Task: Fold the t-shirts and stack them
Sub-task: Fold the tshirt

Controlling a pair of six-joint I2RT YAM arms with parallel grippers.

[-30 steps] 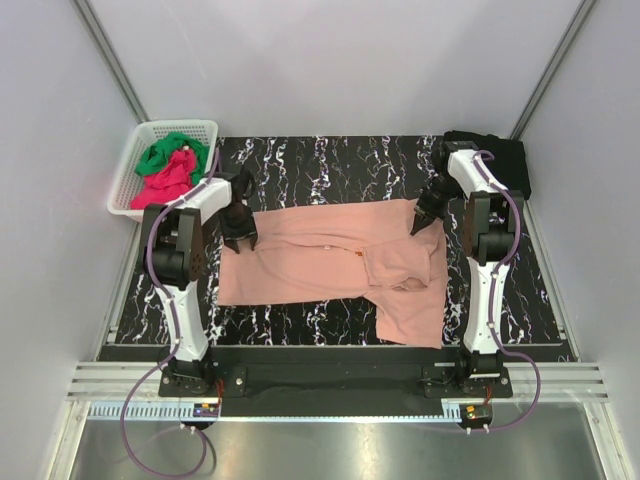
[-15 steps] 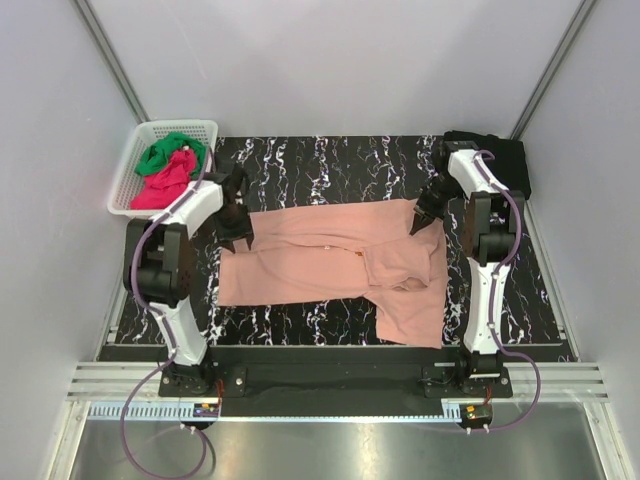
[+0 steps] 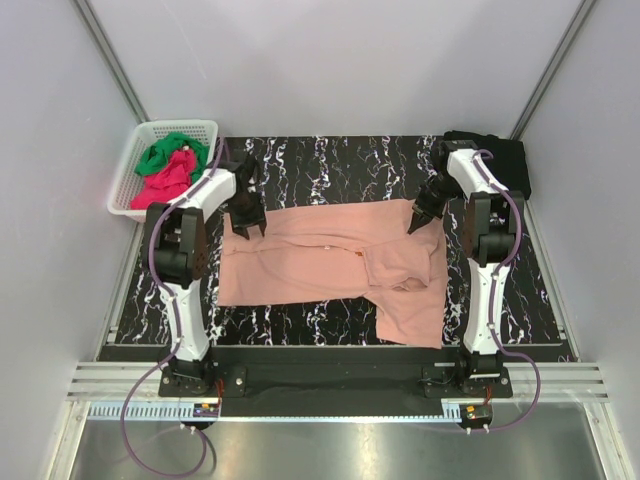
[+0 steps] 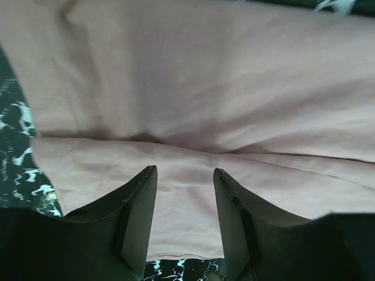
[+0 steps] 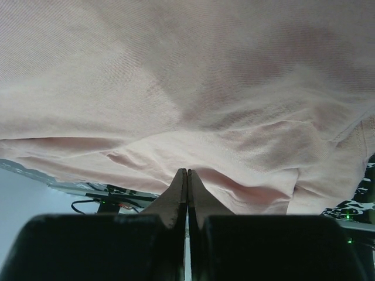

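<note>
Item: salmon-pink t-shirt (image 3: 320, 255), lying spread on the marbled tabletop (image 3: 330, 160). Its long axis runs left to right, and one flap turns toward the near edge at the right.

Surroundings:
- White basket (image 3: 122, 190) at the far left, holding a green t-shirt (image 3: 165, 153) and a magenta-red t-shirt (image 3: 165, 182).
- Black t-shirt (image 3: 510, 160) at the far right corner.

We note nothing lying on the pink cloth.

Left hand (image 3: 243, 222): parted over the far left edge, gripping nothing.

Right hand (image 3: 418, 220): closed tight, empty above the far right corner.
</note>
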